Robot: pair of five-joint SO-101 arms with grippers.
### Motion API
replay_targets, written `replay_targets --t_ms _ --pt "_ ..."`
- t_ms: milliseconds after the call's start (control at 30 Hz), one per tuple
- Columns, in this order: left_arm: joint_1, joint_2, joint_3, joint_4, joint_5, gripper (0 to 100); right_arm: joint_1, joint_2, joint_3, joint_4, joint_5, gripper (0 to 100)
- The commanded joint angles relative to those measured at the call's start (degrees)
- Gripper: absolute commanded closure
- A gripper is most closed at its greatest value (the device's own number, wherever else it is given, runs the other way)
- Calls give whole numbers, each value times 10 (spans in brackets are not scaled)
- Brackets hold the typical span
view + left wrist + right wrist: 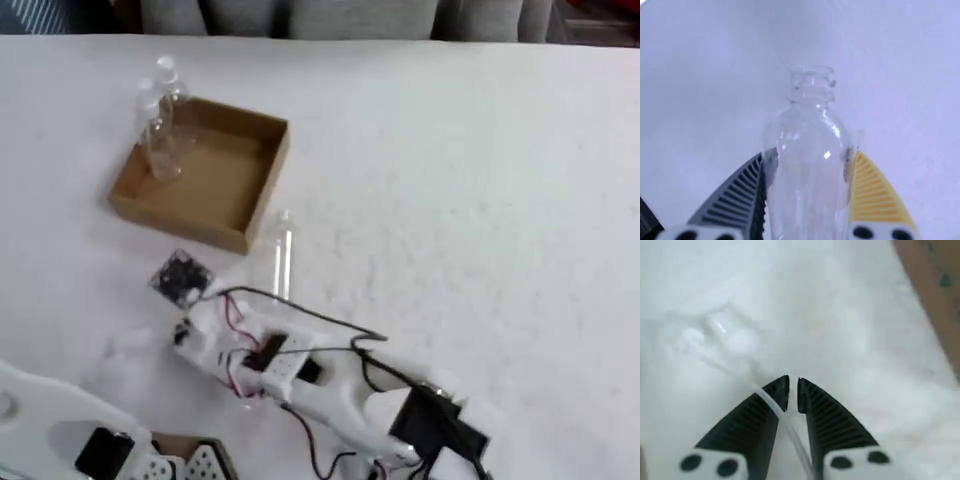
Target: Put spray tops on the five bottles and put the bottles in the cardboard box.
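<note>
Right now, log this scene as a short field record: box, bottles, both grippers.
cardboard box: open, on the white table
in box: three capped bottles, standing in one corner
outside box: lone bottle near a box corner
left gripper: shut on a clear bottle with no top
right gripper: closed on the thin tube of a spray top lying on the table

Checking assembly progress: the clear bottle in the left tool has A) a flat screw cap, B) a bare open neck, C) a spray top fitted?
B: in the left wrist view the clear bottle, held in the left tool, ends in an open threaded neck with nothing on it.
</note>
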Motion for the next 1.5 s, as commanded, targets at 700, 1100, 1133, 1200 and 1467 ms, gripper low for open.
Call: replay_targets --t_ms 700,1100,1133,1200,1467 --pt "-11 -10 -23 -38 2 980 -36 -207 23 262 169 626" --pt "-10 -11 -27 -38 2 980 -62 -58 -64 85 321 626" --pt "-10 -11 -27 -38 2 980 -67 -39 -83 85 323 626" --pt "-10 -11 -27 -38 2 980 -78 -6 -112 86 325 625" --pt "-9 -12 -27 -39 2 980 -133 44 -164 87 391 625"
